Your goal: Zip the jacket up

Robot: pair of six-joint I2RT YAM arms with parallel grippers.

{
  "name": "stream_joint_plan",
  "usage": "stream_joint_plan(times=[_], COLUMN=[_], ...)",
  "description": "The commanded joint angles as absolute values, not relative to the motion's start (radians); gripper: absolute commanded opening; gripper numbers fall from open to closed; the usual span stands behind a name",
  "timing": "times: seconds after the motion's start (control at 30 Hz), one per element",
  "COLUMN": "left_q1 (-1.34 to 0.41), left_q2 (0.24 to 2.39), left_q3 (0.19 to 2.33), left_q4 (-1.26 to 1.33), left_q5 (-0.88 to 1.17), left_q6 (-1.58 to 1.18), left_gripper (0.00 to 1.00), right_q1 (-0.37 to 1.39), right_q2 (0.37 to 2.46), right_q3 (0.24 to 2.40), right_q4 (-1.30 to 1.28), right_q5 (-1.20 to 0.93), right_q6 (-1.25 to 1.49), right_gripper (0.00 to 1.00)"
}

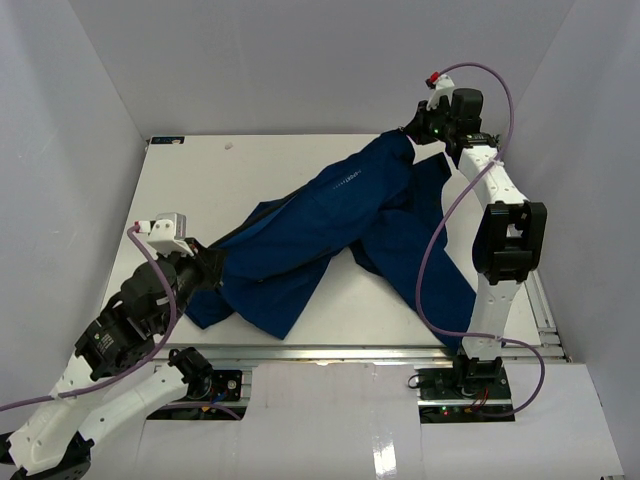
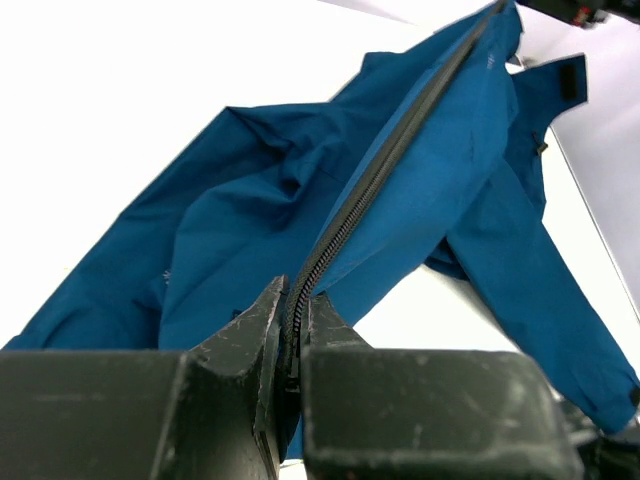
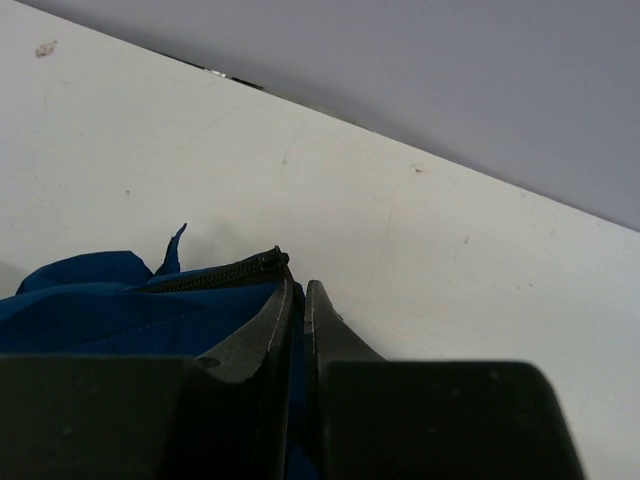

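The royal-blue jacket (image 1: 320, 230) lies stretched diagonally across the white table, from near left to far right. My left gripper (image 1: 207, 266) is shut on the lower end of its black zipper (image 2: 375, 180), which runs taut away from the jaws toward the far corner. In the left wrist view the zipper teeth pass between my left gripper (image 2: 295, 300) fingers. My right gripper (image 1: 412, 130) is shut on the jacket's top end at the far right. In the right wrist view blue fabric is pinched between my right gripper (image 3: 298, 290) jaws, with the zipper end (image 3: 262, 265) just beside them.
One sleeve (image 1: 430, 265) trails toward the near right by the right arm's base. Another fold of fabric (image 1: 265, 305) spreads at the near middle. Grey walls enclose the table on three sides. The table's far edge (image 3: 330, 120) runs close behind the right gripper.
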State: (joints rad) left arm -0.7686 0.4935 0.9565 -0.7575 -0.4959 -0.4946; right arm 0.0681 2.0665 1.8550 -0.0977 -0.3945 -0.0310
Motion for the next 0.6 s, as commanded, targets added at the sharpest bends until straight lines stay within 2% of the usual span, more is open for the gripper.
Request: stream_joint_plan(times=[0.0,0.1,0.23,0.4,0.57], left_q1=[-0.761,-0.761,-0.761,-0.761,-0.761], left_q2=[0.433,0.419,0.441,0.506,0.505], left_q3=[1.022,0.980,0.837,0.659,0.568], left_q4=[-0.798,-0.703,-0.529,-0.331,-0.243], left_q5=[-0.685,-0.562,-0.167,0.190,0.255], left_q6=[-0.494,-0.497,-0.522,-0.557,-0.564], left_gripper=[0.00,0.00,0.00,0.00,0.01], right_q1=[-0.031,-0.031,-0.016,0.054,0.068], right_q2=[2.125,2.131,2.128,2.176,2.206], right_q3=[1.999,2.019,1.996,2.010,2.007], right_q4=[0.032,0.051,0.158,0.182,0.201], right_q5=[-0.154,-0.237,-0.407,-0.360,-0.338], right_q6=[-0.080,-0.059,-0.008,-0.055,-0.026], right_gripper=[0.08,0.08,0.08,0.08,0.08])
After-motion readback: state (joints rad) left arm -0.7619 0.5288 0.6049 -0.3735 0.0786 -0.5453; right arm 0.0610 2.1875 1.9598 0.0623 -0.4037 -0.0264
